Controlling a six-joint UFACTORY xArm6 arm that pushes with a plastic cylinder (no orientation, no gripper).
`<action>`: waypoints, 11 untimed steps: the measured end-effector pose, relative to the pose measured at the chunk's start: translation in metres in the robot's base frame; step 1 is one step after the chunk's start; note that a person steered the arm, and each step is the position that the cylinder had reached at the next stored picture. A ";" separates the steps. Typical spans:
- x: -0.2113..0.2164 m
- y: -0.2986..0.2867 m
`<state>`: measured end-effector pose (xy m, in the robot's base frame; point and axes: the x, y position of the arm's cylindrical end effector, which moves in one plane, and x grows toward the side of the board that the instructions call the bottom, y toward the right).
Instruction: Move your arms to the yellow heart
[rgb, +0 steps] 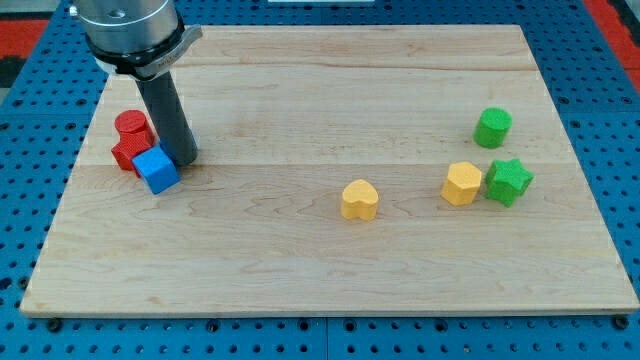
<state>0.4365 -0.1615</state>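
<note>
Yellow heart (359, 200) sits alone near board centre-bottom, nothing touching it, clear approach from every side. At its 3 o'clock: yellow hexagon-like block (461, 184) just beside green star (508, 181); green cylinder (492, 128) further up at 2 o'clock. Well apart at 9–10 o'clock, my tip (182, 158) rests touching blue cube (156, 169), beside red cylinder (132, 126) and another red block (127, 153). End effector is a bare rod, nothing to open or close. Judgement: straight slide toward 4 o'clock reaches the heart.

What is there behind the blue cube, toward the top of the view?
Behind the blue cube stand my tip and two red blocks: a red cylinder and another red block, its shape partly covered by the cube and cylinder.
</note>
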 end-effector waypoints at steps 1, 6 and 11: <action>0.000 0.004; 0.128 0.157; 0.069 0.215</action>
